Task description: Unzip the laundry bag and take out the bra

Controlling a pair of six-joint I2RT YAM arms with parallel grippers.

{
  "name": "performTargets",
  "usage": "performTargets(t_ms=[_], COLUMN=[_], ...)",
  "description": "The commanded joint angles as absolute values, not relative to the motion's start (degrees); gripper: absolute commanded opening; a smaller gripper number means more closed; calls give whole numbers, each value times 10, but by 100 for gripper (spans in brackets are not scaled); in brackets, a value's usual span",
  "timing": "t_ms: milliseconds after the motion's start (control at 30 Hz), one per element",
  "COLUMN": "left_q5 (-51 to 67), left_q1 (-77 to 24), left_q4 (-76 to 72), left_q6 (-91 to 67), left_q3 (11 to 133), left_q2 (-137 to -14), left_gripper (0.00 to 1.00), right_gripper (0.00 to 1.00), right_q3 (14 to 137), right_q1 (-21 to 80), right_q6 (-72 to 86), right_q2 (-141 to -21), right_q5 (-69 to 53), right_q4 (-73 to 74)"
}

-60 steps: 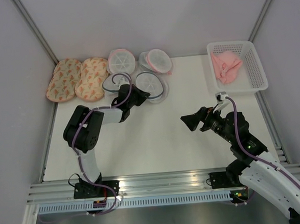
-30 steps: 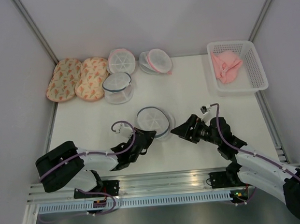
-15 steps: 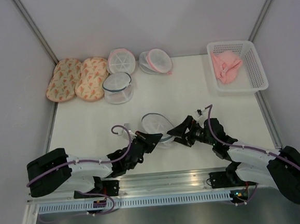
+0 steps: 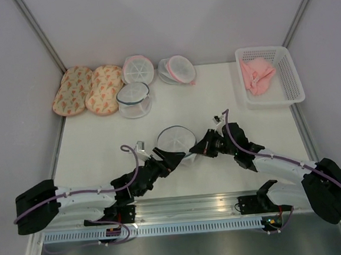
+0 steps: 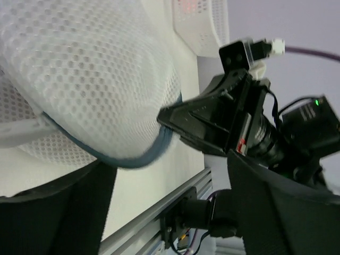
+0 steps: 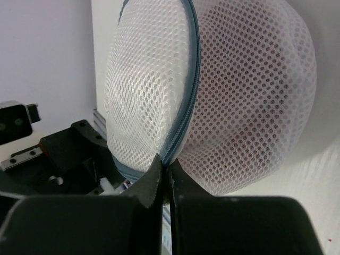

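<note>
Left gripper [image 4: 171,157] gapes beside the bag [image 4: 176,140], which tilts on its rim at the table's [image 4: 100,139] near middle. Right gripper [image 6: 165,164] is pinched on the rim seam [image 6: 183,106]; pulling may drag the unbraced bag without opening it.

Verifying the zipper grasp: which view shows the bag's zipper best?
Right wrist: the blue-grey zipper of the laundry bag runs down to the shut right gripper. Left wrist shows only a short rim arc; top external shows a small dome.
</note>
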State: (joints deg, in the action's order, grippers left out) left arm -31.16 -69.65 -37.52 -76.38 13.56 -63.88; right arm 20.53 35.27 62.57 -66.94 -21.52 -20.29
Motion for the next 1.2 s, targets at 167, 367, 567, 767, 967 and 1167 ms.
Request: performTargets(t_ms=[167,367,567,767,967,1167], left_q5=[-312,-370,-396,-357,-266,-87], left_q1=[-699,-698,-693,-680,-641,-546], left_q4=[-152,67,26,-215,-466,-644], left_q6=[-593,-602,-586,-494,-428,-465], left_q3=[110,105,54,45,49,55], left_q2=[-339,-232,-275,-441,-567,-680], left_gripper=[100,100,100,100,100,100], right_gripper=[1,0,1,1,0,0], right_q3=[316,330,340,349,343,341], right_q1=[335,316,290,273,266,258], right_q6=[405,372,345,329,327,323], right_q2=[-660,-688,-694,-688,-679,-668], right_q5=[-156,-182,-206,-212,-228,-250], right_q4=[62,88,119,139,139,137])
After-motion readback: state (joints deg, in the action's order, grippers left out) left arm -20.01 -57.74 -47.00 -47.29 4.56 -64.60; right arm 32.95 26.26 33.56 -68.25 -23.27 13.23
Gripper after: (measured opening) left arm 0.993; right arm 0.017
